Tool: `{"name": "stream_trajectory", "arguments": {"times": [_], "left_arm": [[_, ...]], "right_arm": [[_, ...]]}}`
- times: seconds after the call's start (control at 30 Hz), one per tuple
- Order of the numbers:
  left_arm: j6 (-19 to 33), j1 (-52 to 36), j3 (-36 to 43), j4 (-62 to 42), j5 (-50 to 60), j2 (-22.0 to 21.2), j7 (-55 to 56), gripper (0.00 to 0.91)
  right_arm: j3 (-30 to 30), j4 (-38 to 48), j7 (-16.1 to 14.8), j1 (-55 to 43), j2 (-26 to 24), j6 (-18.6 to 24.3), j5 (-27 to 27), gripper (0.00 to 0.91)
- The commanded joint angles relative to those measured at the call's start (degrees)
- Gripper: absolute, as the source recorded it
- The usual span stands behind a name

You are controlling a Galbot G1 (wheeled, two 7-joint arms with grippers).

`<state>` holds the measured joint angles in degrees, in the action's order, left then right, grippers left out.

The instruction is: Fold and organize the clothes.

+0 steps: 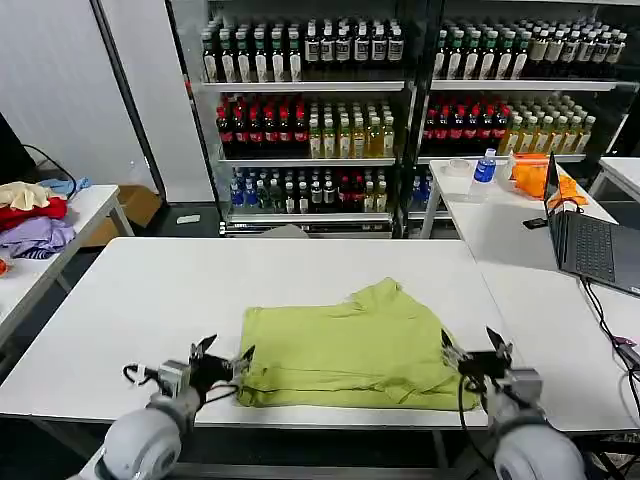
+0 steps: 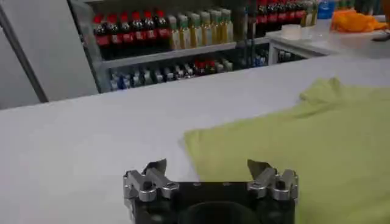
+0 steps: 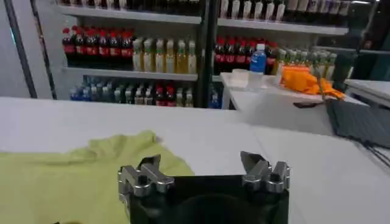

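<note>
Left gripper point(image 1: 222, 357) sits low at the near edge of the white table point(image 1: 150, 300), fingers spread and holding nothing, just beside the near left corner of the lime T-shirt point(image 1: 345, 345). Right gripper point(image 1: 472, 349) likewise spread and empty, just off the shirt's near right corner.

We note the T-shirt lies folded into a rough rectangle at the near middle of the table, with a bunched hump on its far side. No print visible on the upward face.

From the left wrist view, the left gripper point(image 2: 209, 172) has its fingers wide apart, above the shirt's point(image 2: 304, 140) near left corner and the bare tabletop beside it. The right wrist view has the right gripper point(image 3: 202, 167) over the table's surface, the shirt point(image 3: 73, 176) to one side of it.

Head view adds what the wrist cameras miss: a pile of red, purple and cream clothes point(image 1: 32, 215) on a side table at far left. To the right, a laptop point(image 1: 585, 235), an orange cloth point(image 1: 530, 175) and a blue-labelled water bottle point(image 1: 484, 170) on a second table. Shelves of drink bottles point(image 1: 310, 130) behind.
</note>
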<state>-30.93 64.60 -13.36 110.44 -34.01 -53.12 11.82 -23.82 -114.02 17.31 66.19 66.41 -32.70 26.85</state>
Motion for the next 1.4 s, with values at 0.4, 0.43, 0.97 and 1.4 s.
{"name": "stream_trajectory", "arguments": {"times": [0.4, 0.43, 0.97, 1.4], "left_arm": [[-2.07, -26.42, 15.93, -25.18, -4.00, -6.27, -0.24, 0.907], [-2.08, -26.70, 16.16, -25.95, -4.54, -6.50, -0.25, 0.907], [-1.80, -23.80, 16.11, -26.71, -5.29, -5.82, -0.96, 0.151], [-0.98, -20.97, 15.29, -25.32, -5.21, -4.95, -2.10, 0.060]], "right_arm": [[13.16, 36.08, 2.73, -33.89, 6.97, -0.44, 8.79, 0.907], [12.92, 37.34, 2.91, -34.47, 7.88, -0.44, 9.11, 0.907], [13.92, 50.80, -0.10, -37.94, 13.62, -0.47, 8.61, 0.595], [15.00, 48.09, 2.50, -35.54, 14.23, -0.45, 11.57, 0.000]]}}
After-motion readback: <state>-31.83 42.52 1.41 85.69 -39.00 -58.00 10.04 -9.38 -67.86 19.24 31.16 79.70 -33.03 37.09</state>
